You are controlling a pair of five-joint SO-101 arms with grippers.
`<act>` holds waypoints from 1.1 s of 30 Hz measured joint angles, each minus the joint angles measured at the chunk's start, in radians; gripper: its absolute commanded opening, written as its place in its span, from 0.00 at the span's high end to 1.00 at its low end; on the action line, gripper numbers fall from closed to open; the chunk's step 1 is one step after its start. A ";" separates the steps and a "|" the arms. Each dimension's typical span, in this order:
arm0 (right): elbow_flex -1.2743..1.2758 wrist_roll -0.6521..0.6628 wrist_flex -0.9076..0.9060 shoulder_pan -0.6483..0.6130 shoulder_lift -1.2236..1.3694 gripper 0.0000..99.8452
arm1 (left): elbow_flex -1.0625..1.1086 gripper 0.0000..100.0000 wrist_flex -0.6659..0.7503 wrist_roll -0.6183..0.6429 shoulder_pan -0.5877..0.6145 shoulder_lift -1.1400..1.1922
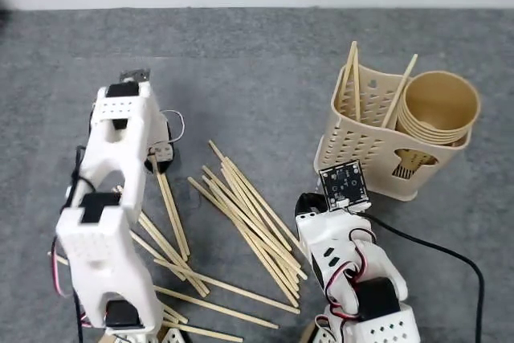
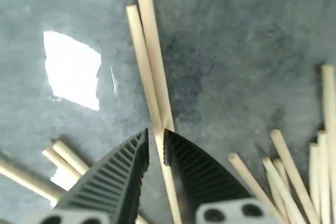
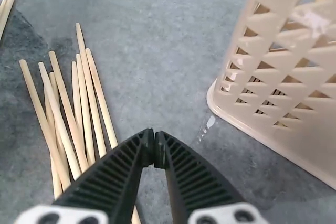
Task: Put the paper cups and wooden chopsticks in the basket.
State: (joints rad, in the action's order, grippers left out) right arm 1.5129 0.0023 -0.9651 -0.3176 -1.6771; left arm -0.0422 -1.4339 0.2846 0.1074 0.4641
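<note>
Robot's left hand (image 2: 156, 139) closed on one pale round wooden chopstick (image 2: 144, 72) on grey felt desk (image 1: 257, 54), its twin (image 2: 157, 61) touching, well apart from cream slotted plastic basket (image 1: 361, 142) w/ tan paper cups (image 1: 440, 106); right hand (image 3: 153, 145) shut, empty, near basket; narrow pinch could let stick swivel, drop.

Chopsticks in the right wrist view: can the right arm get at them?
Probably yes. The right gripper, shut and empty, hangs just beside the chopsticks lying loose on the mat, with nothing between.

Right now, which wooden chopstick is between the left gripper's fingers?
One of the pair of pale wooden chopsticks lying side by side; the black left gripper grips it, the other chopsticks lie loose.
</note>
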 measured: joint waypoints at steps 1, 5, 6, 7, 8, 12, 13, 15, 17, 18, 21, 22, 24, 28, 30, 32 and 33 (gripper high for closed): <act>0.000 0.000 0.000 0.000 0.000 0.99 | 0.043 0.94 0.028 0.000 0.000 -0.043; 0.000 0.000 0.000 0.000 0.000 0.99 | 0.215 0.94 0.141 0.000 0.000 -0.187; 0.000 0.000 0.000 0.000 0.000 0.99 | 0.253 0.94 0.173 0.000 0.002 -0.207; 0.000 0.000 0.000 0.000 0.000 0.99 | 0.285 0.94 0.206 0.000 0.002 -0.216; 0.000 0.000 0.000 0.000 0.000 0.99 | 0.315 0.94 0.233 0.000 0.002 -0.219; 0.000 0.000 0.000 0.000 0.000 0.99 | 0.374 0.94 0.327 0.000 0.003 -0.218; 0.000 0.000 0.000 0.000 0.000 0.99 | 0.377 0.94 0.341 0.000 0.003 -0.215; 0.000 0.000 0.000 0.000 0.000 0.99 | 0.377 0.94 0.361 0.002 0.003 -0.192; 0.000 0.000 0.000 0.000 0.000 0.99 | 0.379 0.94 0.365 0.000 0.003 -0.187; 0.000 0.000 0.000 0.000 0.000 0.99 | 0.379 0.94 0.365 0.000 0.003 -0.187; 0.000 0.000 0.000 0.000 0.000 0.99 | 0.379 0.94 0.339 0.000 0.002 -0.189; 0.000 0.000 0.000 0.000 0.000 0.99 | 0.379 0.92 0.324 0.003 -0.005 -0.196; 0.000 0.000 0.000 0.000 0.000 0.99 | 0.379 0.88 0.290 -0.002 -0.020 -0.218; 0.000 0.000 0.000 0.000 0.000 0.99 | 0.379 0.81 0.255 -0.003 -0.040 -0.278; 0.000 0.000 0.000 0.000 0.000 0.99 | 0.379 0.81 0.253 -0.003 -0.040 -0.288; 0.000 0.000 0.000 0.000 0.000 0.99 | 0.379 0.81 0.252 -0.003 -0.038 -0.288; 0.000 0.000 0.000 0.000 0.000 0.99 | 0.379 0.81 0.252 -0.003 -0.037 -0.288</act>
State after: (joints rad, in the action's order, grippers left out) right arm 1.5129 0.0023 -0.9651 -0.3176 -1.6771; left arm 0.3368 -1.1822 0.2816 0.0706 0.1757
